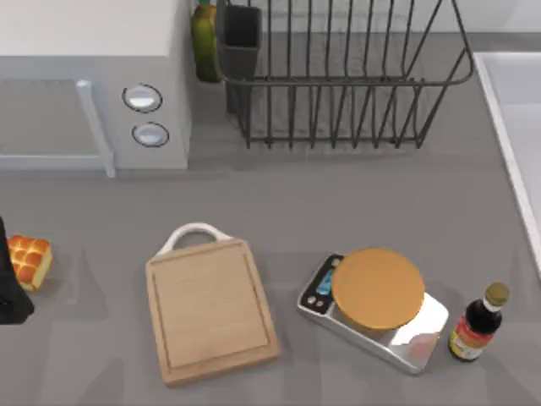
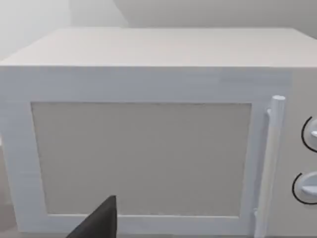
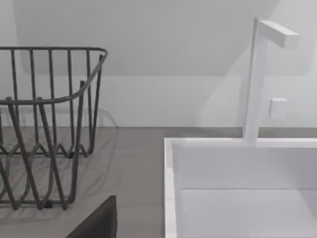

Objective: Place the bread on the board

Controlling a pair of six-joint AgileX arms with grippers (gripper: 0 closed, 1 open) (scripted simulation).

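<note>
Board: the light wooden board (image 1: 211, 309) lies flat near the front of the counter (image 1: 338, 211), left of centre, nothing on it; its long axis runs front to back, slightly tilted, with the white loop handle at the far end.
Bread: the small golden loaf (image 1: 30, 260) sits at the counter's far left edge, well apart from the board and level with its handle end, grid-scored top turned up and toward the right; squarish, so no clear long axis.
My left fingers: a dark piece of my left arm (image 1: 10, 283) touches or overlaps the bread at the left edge; I cannot tell whether the fingers are spread or pressed together.
Scale: a silver kitchen scale (image 1: 376, 311) with a round orange-tan top, right of the board.
Bottle: a dark sauce bottle (image 1: 478, 323) stands upright just right of the scale.
Microwave: white, door shut (image 2: 143, 158), at the far left.
Rack: a dark wire dish rack (image 1: 347, 76) at the far centre, holding a grey cup (image 1: 241, 38) in its left end; a green bottle (image 1: 204, 41) stands just beside it.
Sink: a white basin (image 3: 237, 188) with a faucet, at the far right.
</note>
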